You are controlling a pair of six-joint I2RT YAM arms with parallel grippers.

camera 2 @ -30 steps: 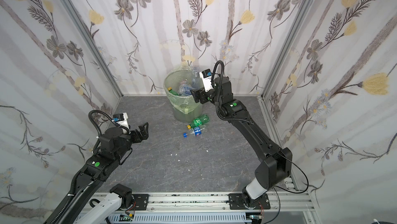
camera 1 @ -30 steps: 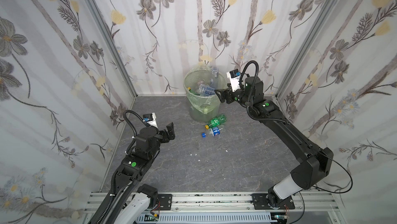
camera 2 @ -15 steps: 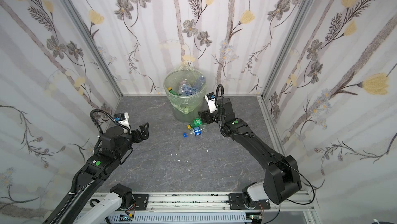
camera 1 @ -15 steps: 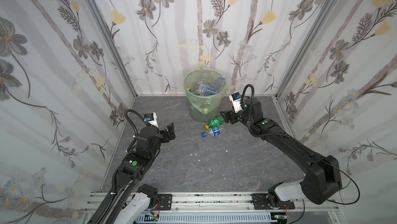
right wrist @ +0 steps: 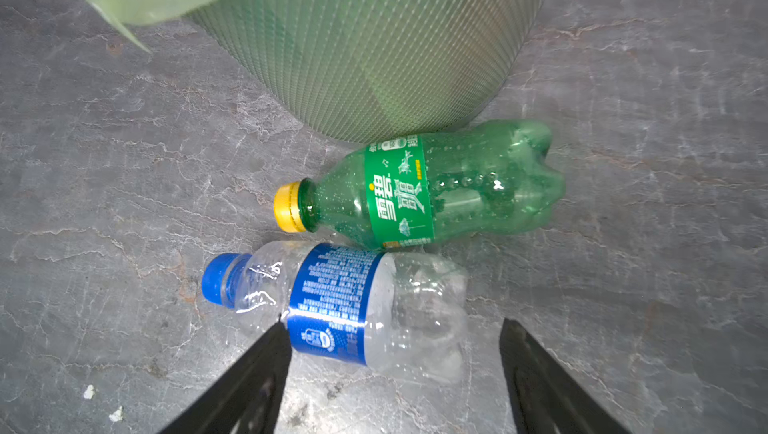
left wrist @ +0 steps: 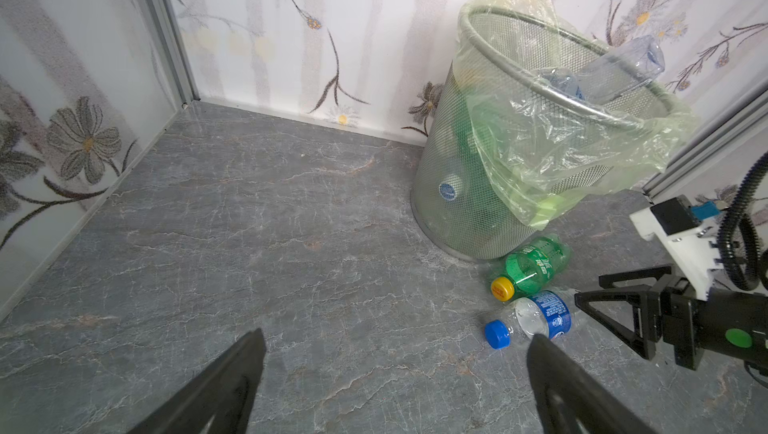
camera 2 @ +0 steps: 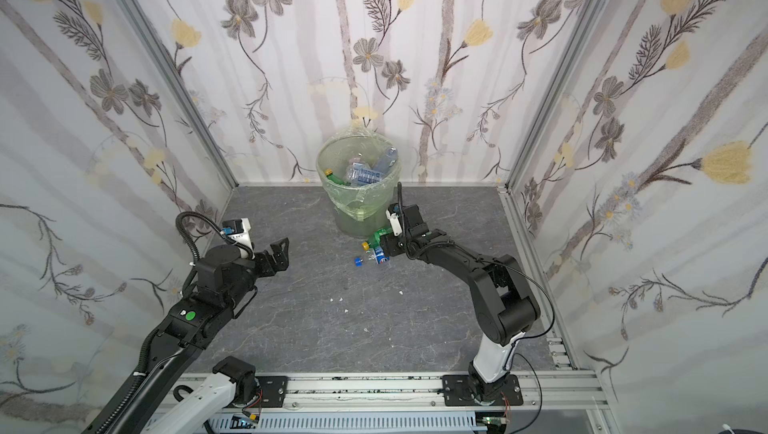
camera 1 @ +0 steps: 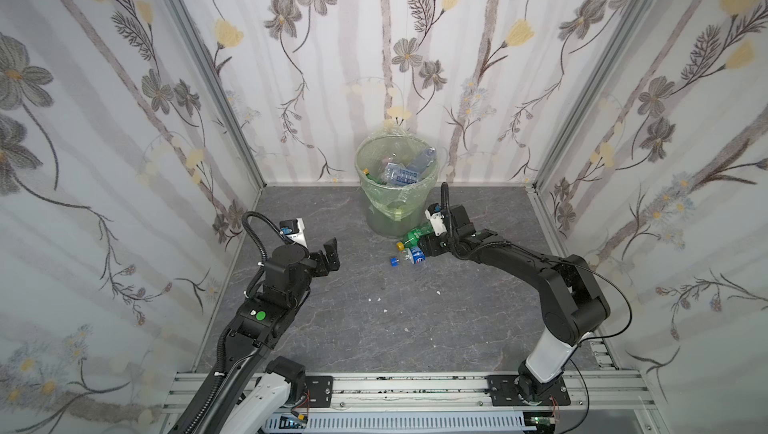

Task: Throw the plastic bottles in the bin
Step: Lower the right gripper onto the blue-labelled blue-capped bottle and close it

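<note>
Two plastic bottles lie side by side on the grey floor at the foot of the bin [camera 1: 386, 219] [left wrist: 457, 186]. One is a green bottle [right wrist: 457, 186] [camera 1: 413, 235] with a yellow cap, resting against the bin's mesh wall. The other is a clear bottle [right wrist: 332, 290] [camera 1: 411, 256] with a blue label and cap. My right gripper [right wrist: 392, 328] [camera 1: 424, 244] is low over the clear bottle, open, with the bottle lying lengthwise across the jaws' opening. Several bottles [camera 1: 403, 170] fill the bin. My left gripper [left wrist: 395, 335] [camera 1: 328, 255] hovers open and empty at the left.
Flowered walls close the floor on three sides, and the bin stands at the back wall [camera 1: 386, 78]. An aluminium rail [camera 1: 395, 386] runs along the front. Small white crumbs [camera 1: 376, 299] lie on the middle of the floor.
My right arm came down from the bin's rim to the floor beside the two bottles, and its jaws narrowed somewhat. The left arm stayed where it was.
</note>
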